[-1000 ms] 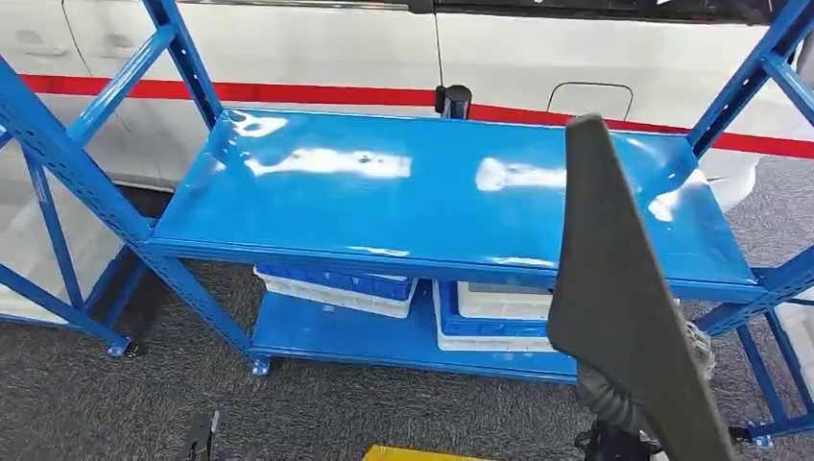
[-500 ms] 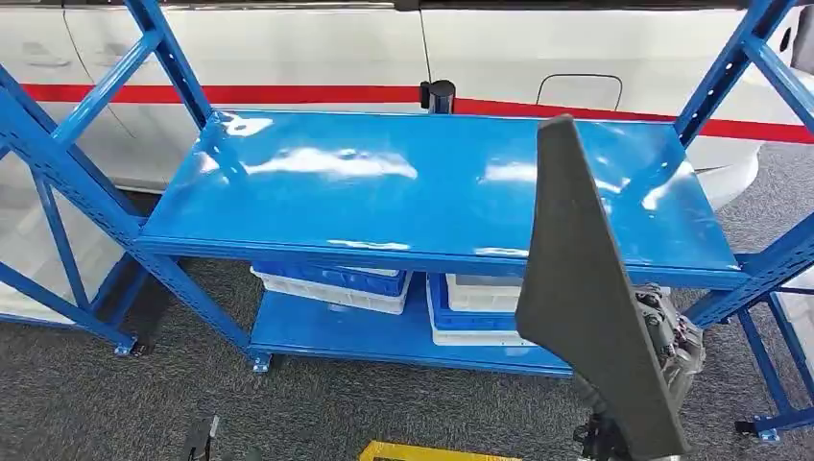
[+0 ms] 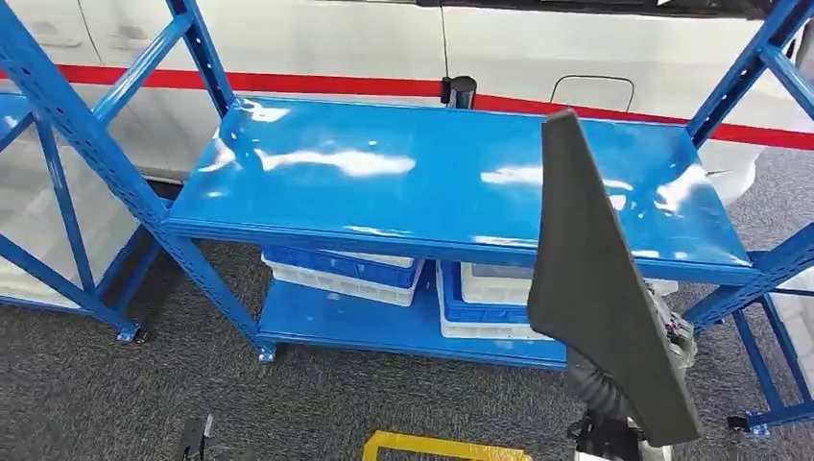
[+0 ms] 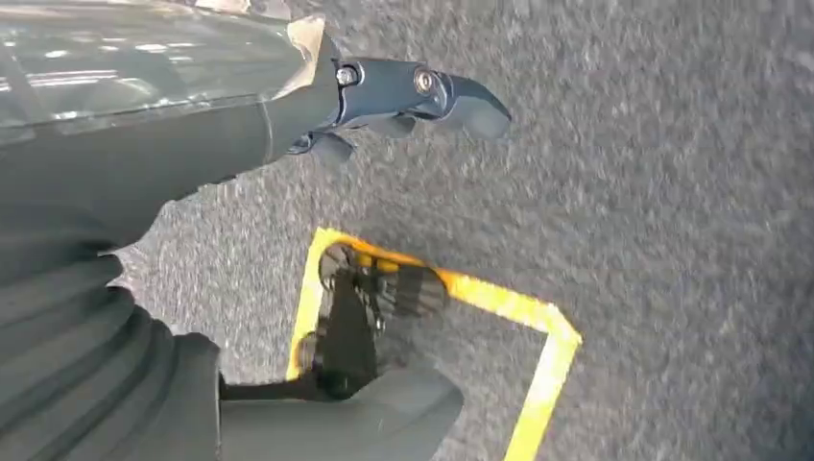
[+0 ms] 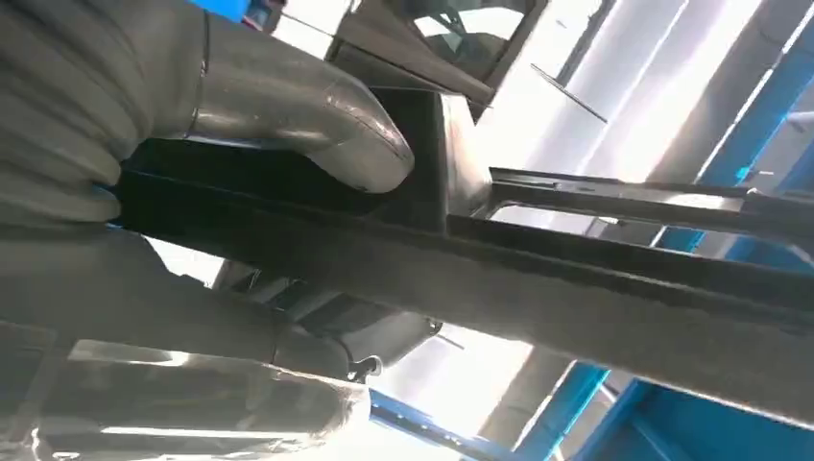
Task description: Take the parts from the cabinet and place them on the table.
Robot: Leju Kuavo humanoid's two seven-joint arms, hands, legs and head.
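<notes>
At the front of the head view, the right hand (image 3: 662,331) holds a dark wedge-shaped part (image 3: 590,288) upright, its tip standing above the near edge of the blue rack (image 3: 432,182); top shelf glossy, blue and white bins (image 3: 346,274) on the lower shelf, a white vehicle (image 3: 317,43) with a red stripe behind, grey carpet with a yellow floor mark (image 3: 442,447) below. Left wrist view: left hand (image 4: 403,96) hangs over the carpet above the yellow mark, fingers loosely curled, nothing in them; the hand is open. Right wrist view: thumb (image 5: 298,106) presses on the part's flat ribbed edge, fingers clamped under it, so the part is off the cabinet and in hand, not yet on any desk. Risk: the part is long and held near its low end, so a turn could swing the tip into the rack's upright or shelf edge, or let it pivot in the grasp and slip. Against the earlier frame the whole scene has shifted, rack now sitting slightly higher and further right with more of the left upright showing: camera motion; the part keeps the same upright pose in the hand.
</notes>
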